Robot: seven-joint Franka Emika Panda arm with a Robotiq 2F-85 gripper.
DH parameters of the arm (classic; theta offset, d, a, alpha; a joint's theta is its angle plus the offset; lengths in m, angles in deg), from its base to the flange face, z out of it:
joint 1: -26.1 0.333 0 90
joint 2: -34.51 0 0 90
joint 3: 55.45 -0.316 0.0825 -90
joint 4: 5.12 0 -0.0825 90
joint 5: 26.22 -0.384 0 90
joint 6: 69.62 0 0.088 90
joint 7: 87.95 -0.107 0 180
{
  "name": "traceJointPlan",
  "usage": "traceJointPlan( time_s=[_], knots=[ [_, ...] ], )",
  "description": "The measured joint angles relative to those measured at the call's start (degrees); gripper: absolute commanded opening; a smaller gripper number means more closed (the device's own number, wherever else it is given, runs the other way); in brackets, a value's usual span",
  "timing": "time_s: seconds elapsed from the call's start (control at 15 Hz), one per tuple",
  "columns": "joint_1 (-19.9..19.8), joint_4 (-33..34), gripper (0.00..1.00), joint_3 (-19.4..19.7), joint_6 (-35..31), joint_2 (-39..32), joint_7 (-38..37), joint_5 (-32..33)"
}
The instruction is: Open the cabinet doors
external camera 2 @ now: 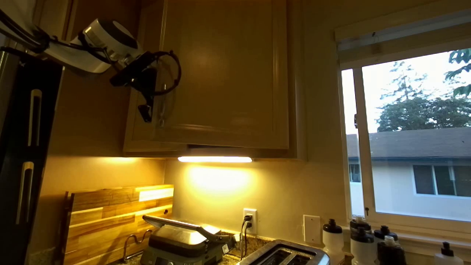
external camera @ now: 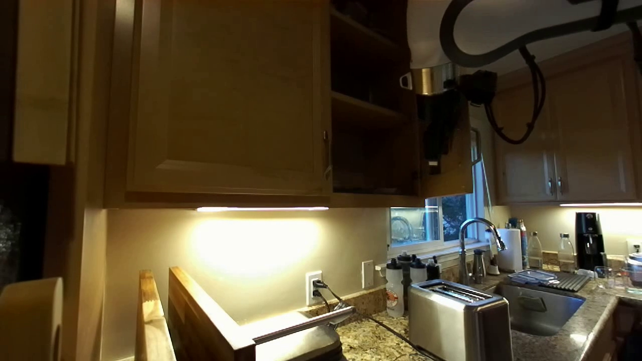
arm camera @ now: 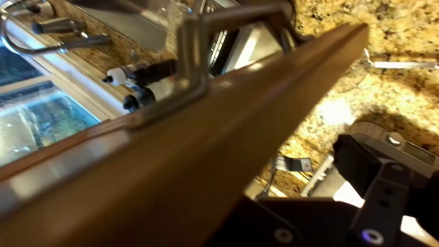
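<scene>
The left cabinet door [external camera: 225,100], light tan with a recessed panel and a slim bar handle [external camera: 326,150], is closed. The right cabinet door [external camera: 446,183] is swung open, and dark shelves show inside. In an exterior view it stands out from the frame [external camera 2: 224,81], with its handle [external camera 2: 163,106] at the free edge. My gripper [external camera: 435,155] is at the inner side of this door, near the free edge; it also shows here [external camera 2: 146,113]. In the wrist view the door's edge [arm camera: 205,164] and handle [arm camera: 192,58] cross beside my open gripper [arm camera: 308,171]. One finger shows; the door hides the other.
Below are a toaster [external camera: 459,321], a contact grill [external camera 2: 180,239], wooden cutting boards [external camera: 200,316] and several bottles [external camera: 394,291]. A window [external camera 2: 404,147] lies beyond the right door. A dark appliance with bar handles [external camera 2: 35,117] stands at the side. Cables loop from my arm [external camera: 531,115].
</scene>
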Motion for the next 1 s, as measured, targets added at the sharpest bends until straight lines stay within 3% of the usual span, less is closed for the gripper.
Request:
traceJointPlan(
  time_s=[0.53, 0.8, 1.0],
  knots=[
    [-1.28, -0.17, 1.0, 1.99, 8.46, 0.27, -8.64, 6.27],
    [-2.96, -0.65, 1.0, 4.32, 15.91, 0.59, -8.44, 9.46],
    [-2.9, -1.03, 1.0, 5.01, 17.32, 0.58, -7.95, 9.96]
  ],
)
